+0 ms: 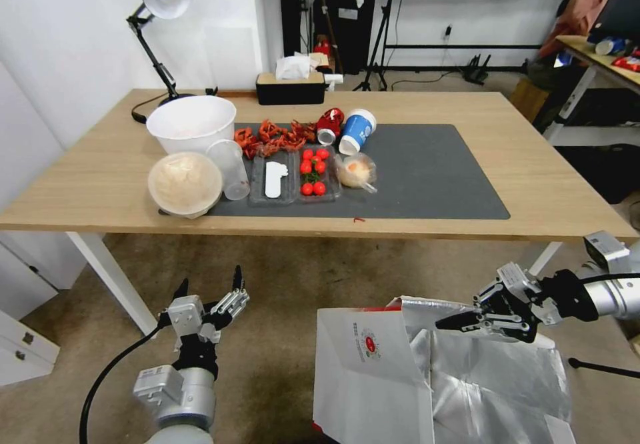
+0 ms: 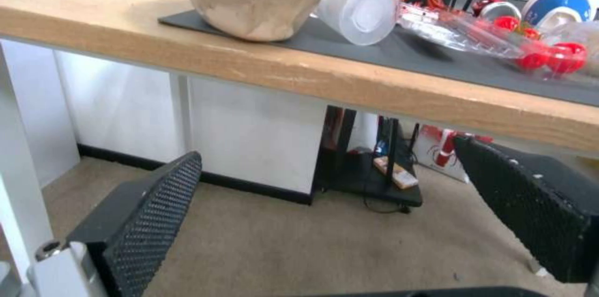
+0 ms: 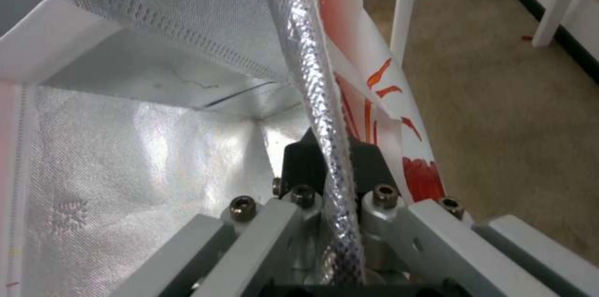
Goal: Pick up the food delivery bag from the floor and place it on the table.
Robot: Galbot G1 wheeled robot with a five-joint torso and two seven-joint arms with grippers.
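Table (image 1: 507, 164): long light-wood top on white legs, dark grey mat (image 1: 433, 171) across its middle. Floor (image 1: 287, 297): worn grey-brown carpet, stained, running under and in front of the table.

Food delivery bag (image 1: 367, 377): in front of the table's near edge, toward the robot's right, mouth open upward. White outer face with a small round red logo, silver foil lining exposed, red trim along the top edge. Whether its base rests on the floor cannot be told; the bottom runs out of the head view.

Right gripper (image 1: 457, 323): at the bag's upper rim, arm reaching in from the right. In the right wrist view the jaws are closed onto the foil-lined wall of the bag (image 3: 156, 156), one jaw inside and one outside, the rim edge pinched between them.

Left gripper (image 1: 208, 291): low in front of the table's left part, above the carpet, apart from the bag. Fingers spread wide with nothing between them; the left wrist view shows both textured pads (image 2: 149, 213) well apart, facing the table edge (image 2: 387, 96).

On the table's left half: white bowl (image 1: 191, 123), lidded round container (image 1: 185, 183), clear cup (image 1: 230, 167) lying on its side, clear tray with red tomatoes (image 1: 313, 171), blue-and-white cup (image 1: 358, 131).
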